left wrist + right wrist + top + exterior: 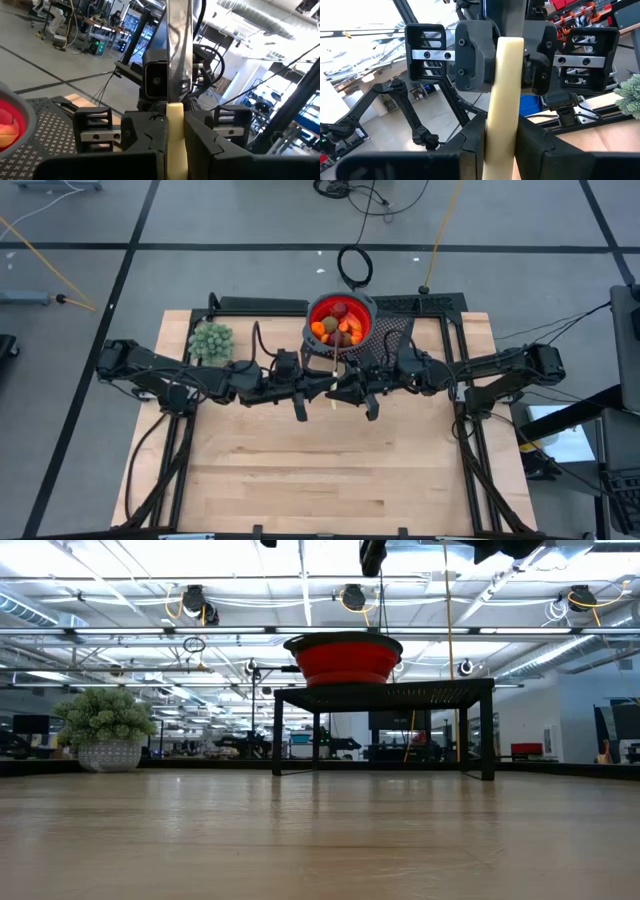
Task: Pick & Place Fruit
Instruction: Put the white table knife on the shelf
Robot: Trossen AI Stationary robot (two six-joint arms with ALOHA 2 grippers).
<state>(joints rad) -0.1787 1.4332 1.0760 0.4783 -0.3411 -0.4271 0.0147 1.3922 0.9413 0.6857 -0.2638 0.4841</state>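
Observation:
The fruit (339, 327) lies in a red bowl (340, 308) on a black mesh stand (400, 330) at the table's far middle; the bowl (342, 658) also shows in the low view. High over the table's middle, my left gripper (322, 387) and my right gripper (348, 387) face each other. Both are shut on a knife with a pale yellow handle (333, 388). Its grey blade (178, 55) points toward the bowl. My left gripper pinches the knife's yellow handle (175, 131) between its two fingers, coming level from the table's left, across the handle. The knife is lifted clear of the table. My right gripper pinches the same handle (503, 107) between its two fingers, level from the table's right, across it and opposite the left fingers (476, 56).
A bushy green clump (212, 340) in a pale pot (108, 754) stands at the table's far left. The black stand (385, 693) sits on legs at the far edge. Bare wood (330, 470) lies below and in front of the arms.

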